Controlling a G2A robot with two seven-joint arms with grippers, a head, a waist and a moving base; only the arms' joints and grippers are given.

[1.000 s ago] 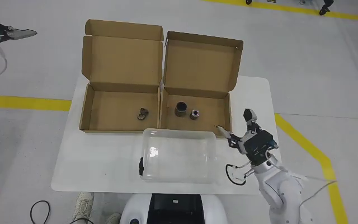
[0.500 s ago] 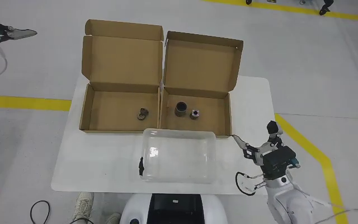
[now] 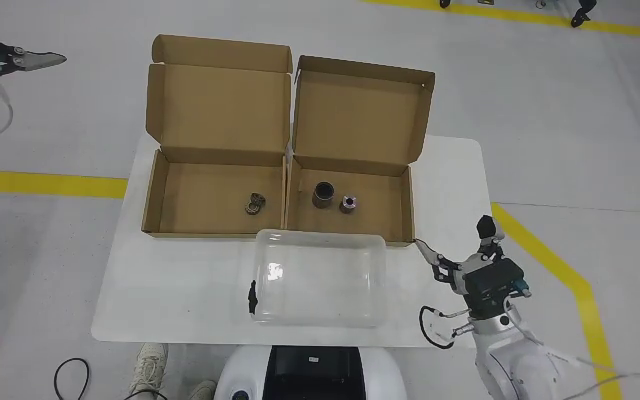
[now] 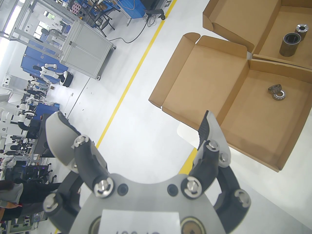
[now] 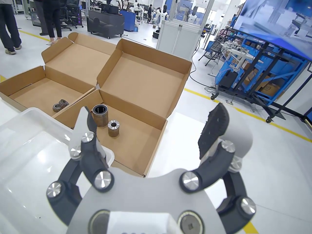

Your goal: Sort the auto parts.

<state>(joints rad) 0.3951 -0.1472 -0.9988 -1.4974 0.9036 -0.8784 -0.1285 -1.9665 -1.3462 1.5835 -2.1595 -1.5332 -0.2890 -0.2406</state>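
Right gripper (image 3: 451,234) at table (image 3: 170,280) 4 o'clock, fingers spread, empty. Left gripper (image 4: 132,120) likewise spread, empty. Dark bit (image 3: 252,295) at clear bin (image 3: 318,233) 8 o'clock edge: too small to identify.

Looks like a big robotics lab hall: yellow floor lines (image 3: 60,184), blue racks (image 5: 273,59), aluminium-frame cages (image 4: 80,42), other white robots (image 4: 52,73) standing around.

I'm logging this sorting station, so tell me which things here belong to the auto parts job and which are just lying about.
Job: left cardboard box with two roller bearings; right cardboard box with linear bearing and small steel bushing; clear plastic bin; right gripper and left gripper, both open.
Lying about: yellow floor line; large screen; blue rack.
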